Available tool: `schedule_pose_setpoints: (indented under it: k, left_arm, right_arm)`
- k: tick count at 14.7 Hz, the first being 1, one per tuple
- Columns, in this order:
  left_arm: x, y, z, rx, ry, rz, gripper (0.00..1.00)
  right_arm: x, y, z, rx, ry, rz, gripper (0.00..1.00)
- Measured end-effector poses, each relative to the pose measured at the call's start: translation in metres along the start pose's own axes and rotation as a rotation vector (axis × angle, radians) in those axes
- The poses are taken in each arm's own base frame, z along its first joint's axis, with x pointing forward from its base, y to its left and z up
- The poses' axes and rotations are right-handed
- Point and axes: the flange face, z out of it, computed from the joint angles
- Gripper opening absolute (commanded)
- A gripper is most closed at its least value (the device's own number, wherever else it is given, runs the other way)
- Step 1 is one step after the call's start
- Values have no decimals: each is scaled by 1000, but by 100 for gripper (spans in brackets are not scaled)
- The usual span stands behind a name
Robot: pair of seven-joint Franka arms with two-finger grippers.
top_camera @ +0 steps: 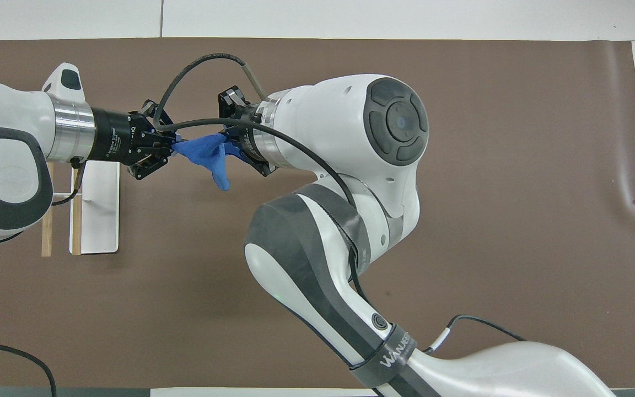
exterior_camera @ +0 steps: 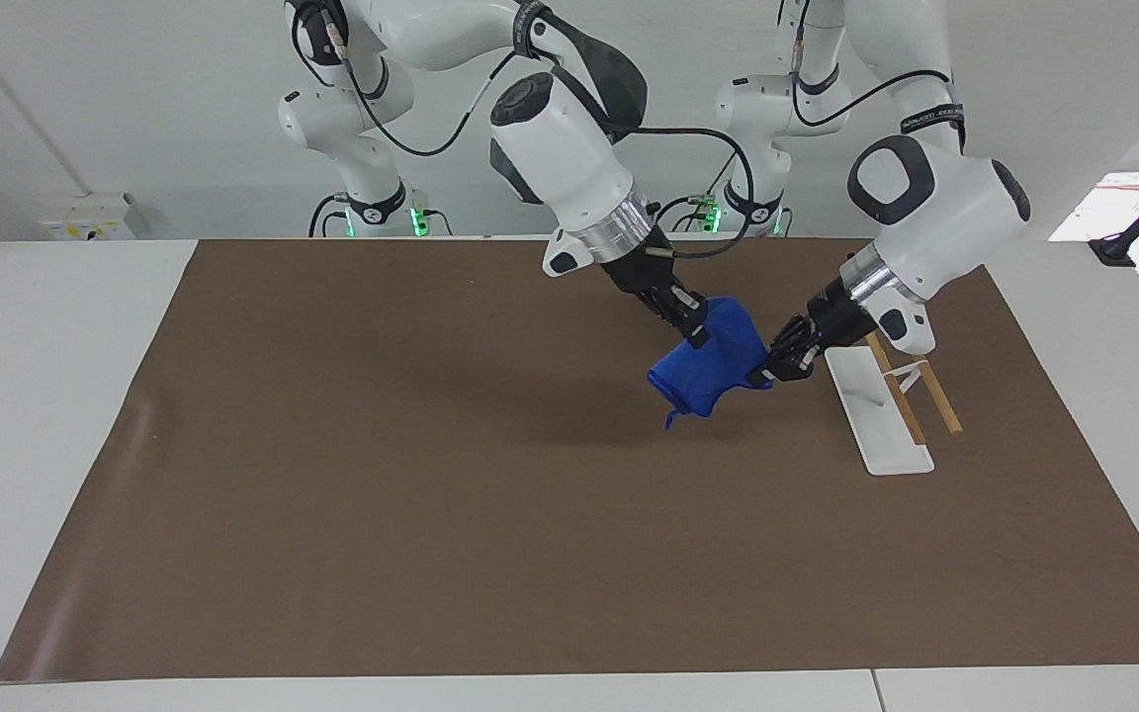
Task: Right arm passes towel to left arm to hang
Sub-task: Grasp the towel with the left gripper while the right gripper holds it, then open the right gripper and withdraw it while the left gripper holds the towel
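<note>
Blue cloth is hanging in the air between two grippers, over the brown mat (exterior_camera: 431, 475) that is covering the tabletop (exterior_camera: 55, 396). Going across the facing view from its left side: the right arm (exterior_camera: 569, 168) is reaching down from above, and the right gripper (exterior_camera: 693, 331) is pinching the top of the towel (exterior_camera: 708, 366). Next, the left gripper (exterior_camera: 765, 374) is squeezing the towel's edge on the side toward the rack. Its fingers are closed on the cloth. The left arm (exterior_camera: 935, 213) is coming in over the white rack (exterior_camera: 876, 410), which is lying on the mat toward the left arm's end of the tabletop.

Both grippers are holding the same towel now, so things could go wrong. If the left arm is pulling away while the right gripper is clamping down, the cloth could be stretching or slipping out. The left gripper is only holding a small edge, so the towel could be dropping to the mat when the right one is letting go.

Counting: one towel, one rack, one mat, two arms, two grippers.
</note>
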Motion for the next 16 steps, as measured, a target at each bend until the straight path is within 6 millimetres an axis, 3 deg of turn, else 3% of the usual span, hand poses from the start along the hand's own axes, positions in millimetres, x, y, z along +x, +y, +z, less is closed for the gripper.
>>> schedule_pose_setpoints:
  k: [8, 10, 16]
  left_arm:
    - [-10, 6, -18, -25, 23, 32, 0]
    - [-12, 7, -24, -20, 50, 56, 0]
    - [-16, 13, -37, -40, 87, 98, 0]
  right_arm:
    - [3, 0, -1, 1, 2, 3, 0]
    - [3, 0, -1, 1, 2, 3, 99]
    - [14, -1, -4, -6, 45, -22, 100]
